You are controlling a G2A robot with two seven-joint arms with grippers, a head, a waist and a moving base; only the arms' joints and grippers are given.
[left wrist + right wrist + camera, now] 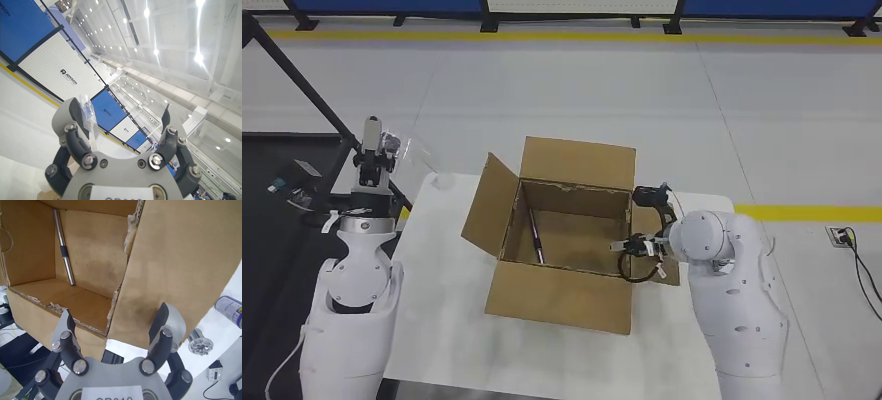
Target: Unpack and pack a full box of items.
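Observation:
The open cardboard box [557,295] stands mid-table with its flaps spread. Inside it, a metal rod [534,235] with a black grip lies on the bottom near the left wall [64,249]. My right gripper [115,311] is open at the box's right side, with the right-hand flap [170,266] and the box corner between its fingers [642,245]. My left gripper [377,150] is raised off the table's left edge and points upward. It is open [121,111], and a small clear plastic bag [88,113] of dark parts clings to one finger pad.
A spray can [229,310] and a metal spool-shaped part [200,344] lie on the white table [442,330] beyond the right flap. A small black device [214,371] sits lower down. A black frame pole [302,85] rises at the left.

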